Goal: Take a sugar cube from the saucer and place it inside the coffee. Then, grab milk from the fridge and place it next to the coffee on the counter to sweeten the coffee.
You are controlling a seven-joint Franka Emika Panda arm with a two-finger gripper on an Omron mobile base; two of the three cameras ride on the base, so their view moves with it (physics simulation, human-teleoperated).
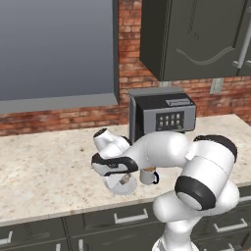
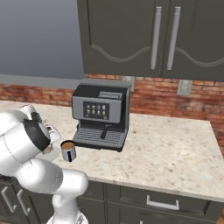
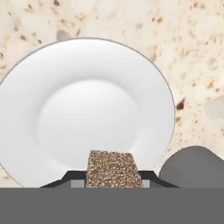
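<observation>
Now sugar cube (image 3: 114, 169) clamped between gripper (image 3: 113, 180) fingertips, over the saucer (image 3: 65, 87)

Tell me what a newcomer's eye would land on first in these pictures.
First, the white arm bent low over the counter, its gripper down at the white saucer with the jaws shut on the speckled brown sugar cube. Next, the grey-black espresso machine against the brick wall, with the coffee, a small grey mug, just in front of it, beside the saucer.
</observation>
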